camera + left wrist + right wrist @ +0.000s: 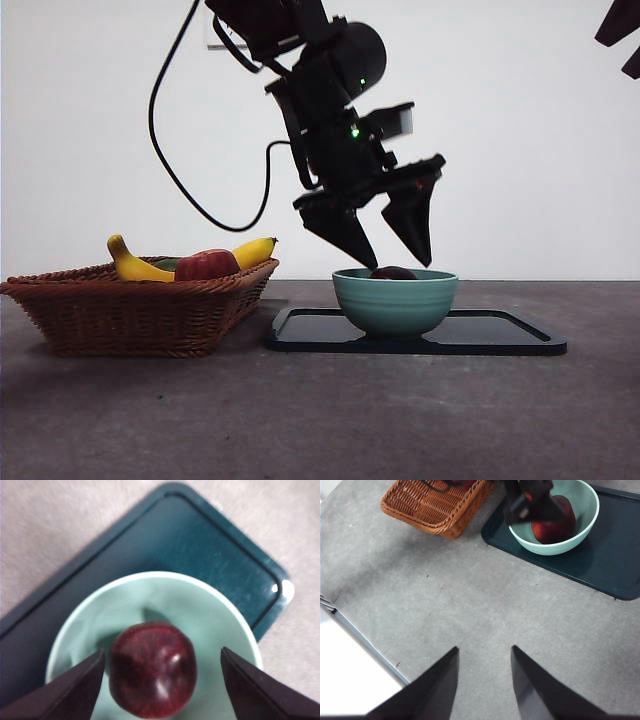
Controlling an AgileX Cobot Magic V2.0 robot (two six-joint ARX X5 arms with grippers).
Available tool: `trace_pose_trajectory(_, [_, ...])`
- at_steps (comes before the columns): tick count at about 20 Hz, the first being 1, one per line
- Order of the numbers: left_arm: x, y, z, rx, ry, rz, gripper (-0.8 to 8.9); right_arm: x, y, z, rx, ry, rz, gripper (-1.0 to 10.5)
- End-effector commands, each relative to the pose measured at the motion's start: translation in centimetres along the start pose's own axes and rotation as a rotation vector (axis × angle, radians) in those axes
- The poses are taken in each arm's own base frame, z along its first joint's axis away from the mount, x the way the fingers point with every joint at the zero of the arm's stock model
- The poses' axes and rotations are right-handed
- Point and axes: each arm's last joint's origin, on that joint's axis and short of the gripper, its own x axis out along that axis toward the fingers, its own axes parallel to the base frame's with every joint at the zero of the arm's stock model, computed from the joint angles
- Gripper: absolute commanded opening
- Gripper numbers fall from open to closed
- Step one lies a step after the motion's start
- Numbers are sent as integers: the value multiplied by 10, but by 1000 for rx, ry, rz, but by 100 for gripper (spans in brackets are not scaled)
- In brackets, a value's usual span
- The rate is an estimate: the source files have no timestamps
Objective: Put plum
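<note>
Already, left to right: the woven wicker basket [140, 310] keeps a yellow banana [135, 266]; the glossy dark-maroon plum [152, 668] rests in the pale green ceramic bowl [395, 300], left end effector [392, 243] spread wide above it, gripping nothing. The grasp is still to come; the right end effector [482, 652] idles, parted.

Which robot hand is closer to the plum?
Left. The left gripper hangs open right above the plum in the bowl. The right gripper waits far off over bare table, also open.
</note>
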Motion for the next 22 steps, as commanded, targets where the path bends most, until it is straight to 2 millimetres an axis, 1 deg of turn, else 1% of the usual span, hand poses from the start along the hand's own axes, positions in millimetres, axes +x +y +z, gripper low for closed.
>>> trace_pose_trajectory(1, [14, -2, 1, 32, 6, 7, 371, 0, 1, 2, -16, -5, 8, 168])
trace_pose_trajectory(9, [28, -1, -5, 33, 31, 24, 371, 0, 1, 2, -16, -6, 8, 168])
trace_pose_trajectory(15, [28, -2, -5, 33, 33, 23, 364, 0, 1, 2, -16, -6, 8, 168])
trace_pose_trajectory(17, [29, -3, -5, 36, 35, 28, 276, 0, 1, 2, -16, -6, 8, 167])
trace_pose_trajectory(18, [29, -3, -5, 37, 36, 32, 248, 0, 1, 2, -16, -6, 8, 168])
trace_pose_trajectory(22, [29, -4, -6, 36, 45, 33, 243, 0, 1, 2, -16, -6, 8, 168])
